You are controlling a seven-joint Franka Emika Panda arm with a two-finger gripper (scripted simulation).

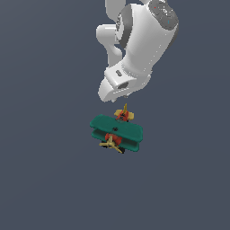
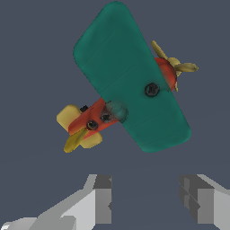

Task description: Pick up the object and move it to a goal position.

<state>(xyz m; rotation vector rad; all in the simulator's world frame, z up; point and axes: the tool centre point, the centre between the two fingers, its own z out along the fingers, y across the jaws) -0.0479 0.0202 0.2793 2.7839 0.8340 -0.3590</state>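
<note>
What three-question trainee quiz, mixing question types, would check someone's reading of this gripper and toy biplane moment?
1. True or false: the gripper is shut on the toy biplane.
2. Multiple choice: the biplane's wings are A) red B) teal-green C) yellow.
3. Short answer: what colour is the propeller?

Key:
1. False. The wrist view shows the fingers spread apart with nothing between them, and the biplane lies apart from them.
2. B.
3. Yellow.

Plain dark blue-grey ground, uniform throughout.
</note>
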